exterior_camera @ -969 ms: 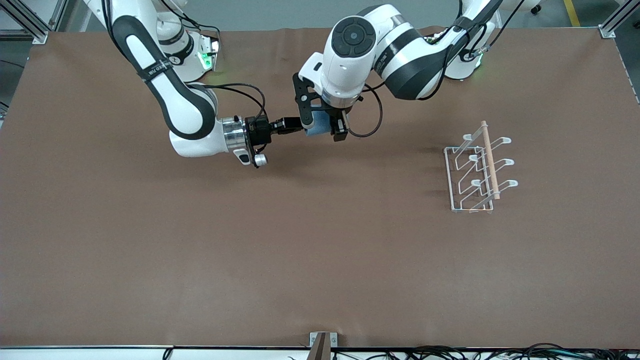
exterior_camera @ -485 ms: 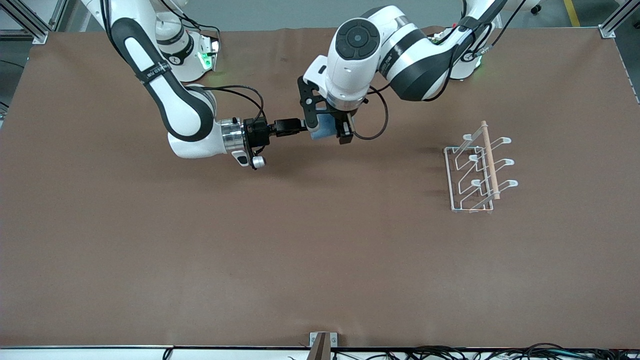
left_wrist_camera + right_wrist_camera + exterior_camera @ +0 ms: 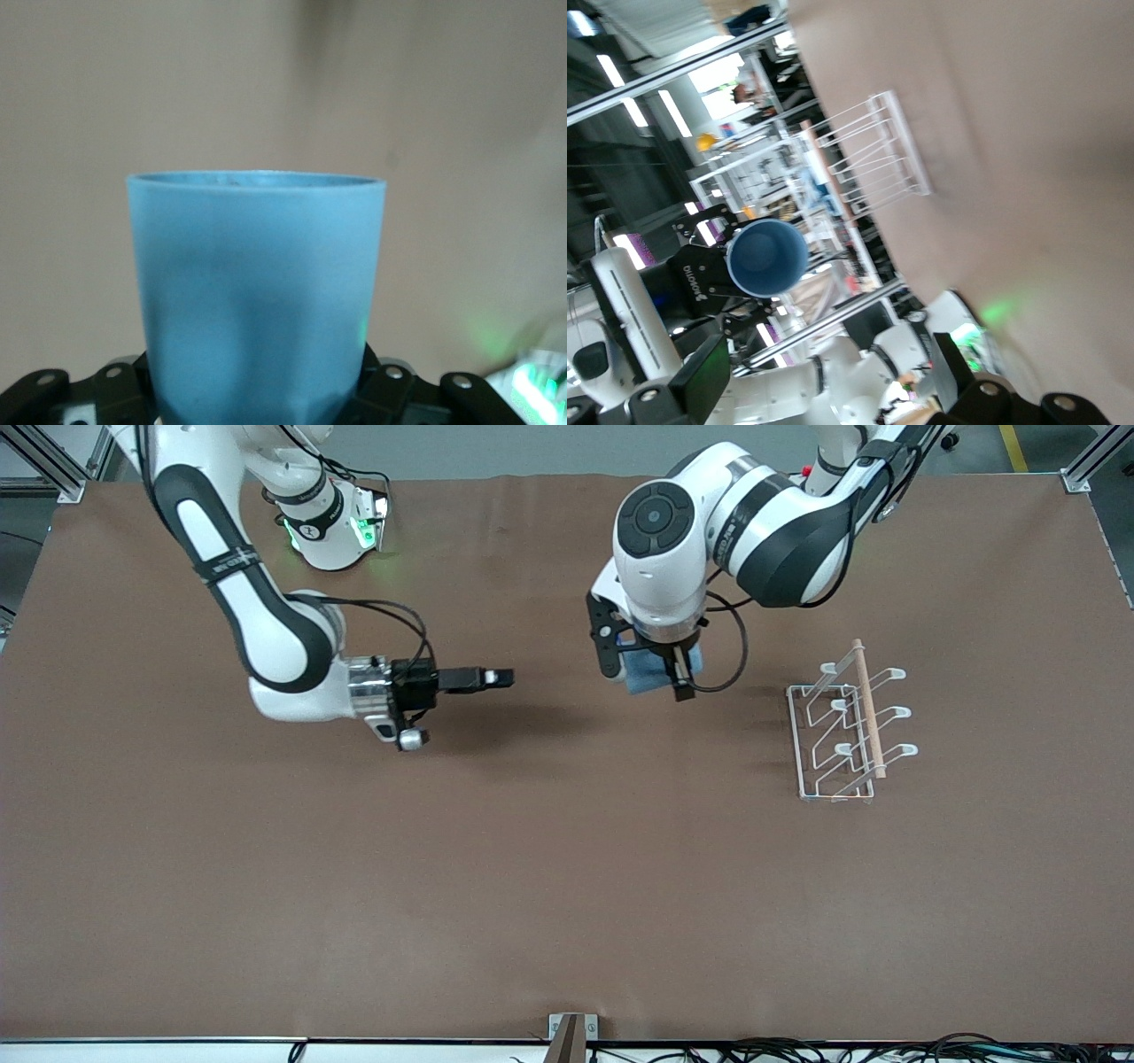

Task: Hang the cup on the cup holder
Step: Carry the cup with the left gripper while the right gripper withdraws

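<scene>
Light-blue matte plastic cup (image 3: 660, 676), a small tapered tumbler without a handle, sits pinched between the black fingers of the left gripper (image 3: 644, 677), up in the air over the brown table (image 3: 532, 886) in the upper middle of the front view.

That table is one broad sheet of plain brown covering. Aluminium frame posts stand at its upper corners, and a bundle of black cables runs along the bottom edge of the frame. Green lamps glow on the base of the right arm at the upper left.

The white wire cup holder (image 3: 846, 731) stands on the table in the right part of the front view, toward the left arm's end. It has a rectangular base, angled looped prongs and a light wooden rod along its top. Bare brown table lies between it and the cup, which is well apart from it.

The right gripper (image 3: 496, 679) hangs over the table in the upper-left part of the frame, holding nothing. Its fingers are spread.

The left wrist view fills with the cup's side wall (image 3: 257, 292) and its rim, with the blurred table around it. Only the right wrist view looks into the cup's round mouth (image 3: 768, 258), with the rack (image 3: 877, 155) on the table and a lit room above.
</scene>
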Robot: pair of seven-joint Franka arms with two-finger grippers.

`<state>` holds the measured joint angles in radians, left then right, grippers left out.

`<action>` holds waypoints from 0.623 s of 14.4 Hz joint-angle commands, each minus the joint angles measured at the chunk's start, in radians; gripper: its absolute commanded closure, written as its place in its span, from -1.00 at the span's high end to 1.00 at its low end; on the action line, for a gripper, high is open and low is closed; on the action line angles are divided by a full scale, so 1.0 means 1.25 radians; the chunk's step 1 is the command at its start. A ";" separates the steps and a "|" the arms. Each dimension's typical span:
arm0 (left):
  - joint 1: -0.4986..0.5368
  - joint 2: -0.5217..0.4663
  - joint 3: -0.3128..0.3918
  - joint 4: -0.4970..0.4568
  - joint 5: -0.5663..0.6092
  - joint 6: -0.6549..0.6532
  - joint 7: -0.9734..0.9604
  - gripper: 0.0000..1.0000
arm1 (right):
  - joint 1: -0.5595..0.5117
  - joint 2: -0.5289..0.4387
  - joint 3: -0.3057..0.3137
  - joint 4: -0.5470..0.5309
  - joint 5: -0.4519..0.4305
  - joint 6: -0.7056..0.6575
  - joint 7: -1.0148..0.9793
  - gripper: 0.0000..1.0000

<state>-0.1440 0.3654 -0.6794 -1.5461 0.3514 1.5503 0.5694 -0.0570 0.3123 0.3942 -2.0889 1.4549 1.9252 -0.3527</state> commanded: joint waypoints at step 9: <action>0.068 0.002 0.002 -0.054 0.379 -0.201 0.168 -0.99 | -0.002 -0.122 -0.262 0.032 -0.784 0.041 0.103 1.00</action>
<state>-0.0951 0.3745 -0.6719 -1.5842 0.7647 1.3075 0.7328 -0.0668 0.1936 0.1052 -2.0442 0.6005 1.9345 -0.2445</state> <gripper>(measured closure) 0.286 0.000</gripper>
